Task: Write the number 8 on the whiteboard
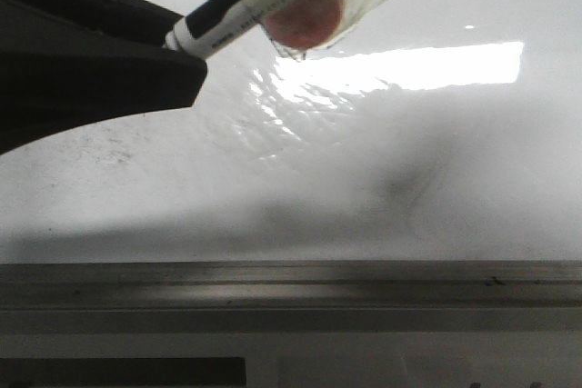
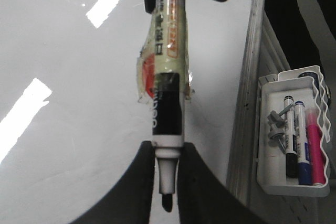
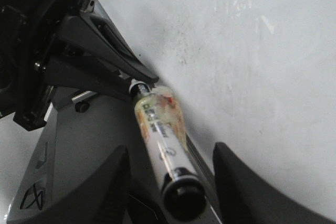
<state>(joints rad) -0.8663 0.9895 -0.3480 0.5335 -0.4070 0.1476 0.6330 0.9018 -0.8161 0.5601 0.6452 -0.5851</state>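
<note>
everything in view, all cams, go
glossy white whiteboard: 1, white with faint grey smudges and glare, fills the views; no written digit visible
grey metal frame edge: 1, grey, along the board's lower edge in the front view
taped black-and-white marker: 1, yellowish tape with a red patch, uncapped, in the left hand
white plastic tray: 1, white, beside the board's frame
tray markers: 3, black, blue, pink, in the tray
grey bolts: apparently 2, grey, in the tray
left hand: black, shut on the marker
right hand: black, open, fingers flanking the marker's rear end
</note>
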